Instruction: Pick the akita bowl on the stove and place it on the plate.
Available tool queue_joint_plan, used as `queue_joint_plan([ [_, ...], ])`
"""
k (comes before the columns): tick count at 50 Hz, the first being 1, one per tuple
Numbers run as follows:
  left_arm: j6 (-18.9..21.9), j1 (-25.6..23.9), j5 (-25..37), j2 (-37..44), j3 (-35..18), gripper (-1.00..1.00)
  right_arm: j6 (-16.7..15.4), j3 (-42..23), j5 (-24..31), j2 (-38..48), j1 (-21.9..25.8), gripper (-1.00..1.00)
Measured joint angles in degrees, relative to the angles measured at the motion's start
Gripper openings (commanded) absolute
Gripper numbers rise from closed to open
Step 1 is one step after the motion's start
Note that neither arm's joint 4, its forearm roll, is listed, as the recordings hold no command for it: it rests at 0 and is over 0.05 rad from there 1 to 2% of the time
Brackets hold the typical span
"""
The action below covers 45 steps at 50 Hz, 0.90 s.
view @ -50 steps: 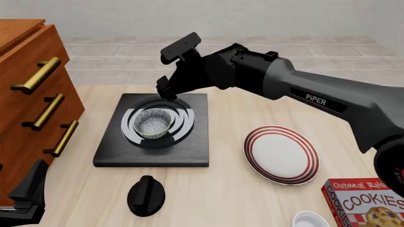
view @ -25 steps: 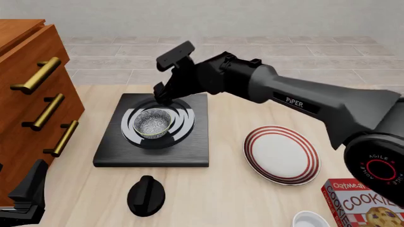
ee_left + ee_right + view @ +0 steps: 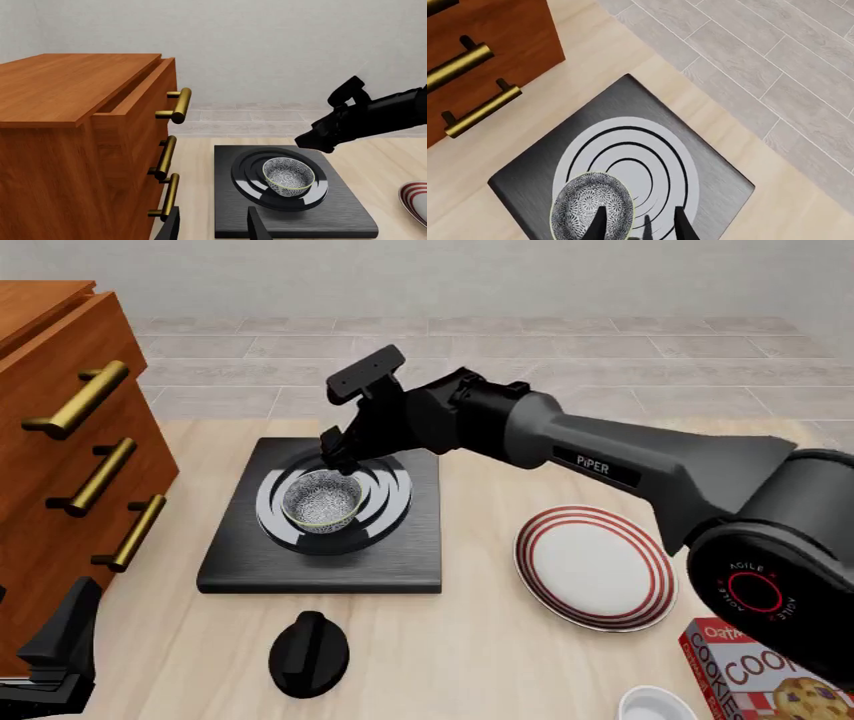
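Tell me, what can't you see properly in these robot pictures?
- Red cookie box: front view, cut off by the corner, its print only partly readable.
- Plain white bowl: front view, the bottom edge leaves just its rim.
- Red-ringed white plate: left wrist view, mostly past the edge.
- Right gripper: front view, its black fingers blend together, hiding any contact with the small speckled akita bowl.

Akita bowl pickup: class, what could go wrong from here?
1. The right gripper is open over the far rim of the akita bowl; closing off-centre could tip or push it across the stove.
2. The carry to the plate could drop a thinly pinched rim.
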Motion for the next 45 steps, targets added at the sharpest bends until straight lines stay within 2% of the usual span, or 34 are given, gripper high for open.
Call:
queue_joint_plan([
  [45, 0.0, 0.0, 0.0, 0.0, 0.0, 1.0, 2.2, 1.1, -5.3, 5.2, -1.0, 1.0],
])
